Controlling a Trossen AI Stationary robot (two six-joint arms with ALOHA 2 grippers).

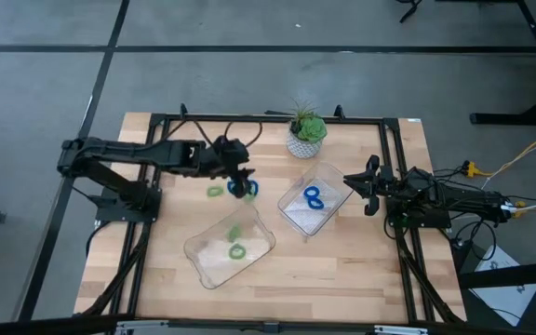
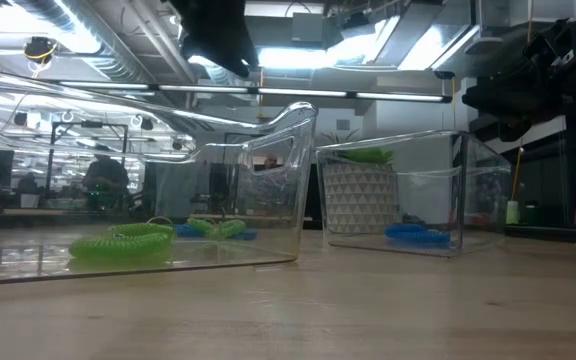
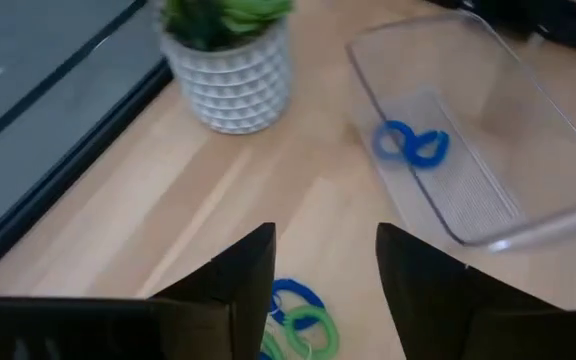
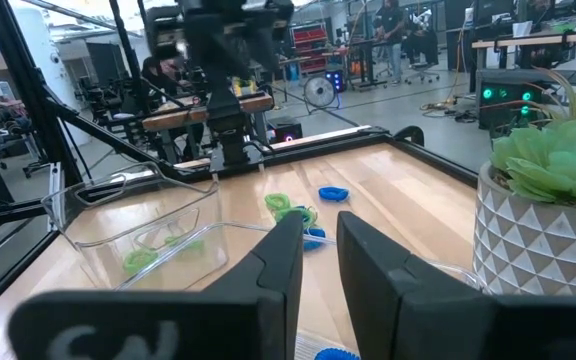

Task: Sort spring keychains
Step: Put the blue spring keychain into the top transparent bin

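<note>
Counting: two clear trays (image 1: 207,256), one potted plant (image 1: 306,133).

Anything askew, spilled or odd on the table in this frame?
Nothing damaged. A few keychains lie loose on the table, unsorted, under the open left gripper. Both clear trays sit at an angle.

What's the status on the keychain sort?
Left gripper open above loose blue and green keychains. Right gripper nearly closed, waiting by the blue keychain tray. Nothing in the way.
</note>
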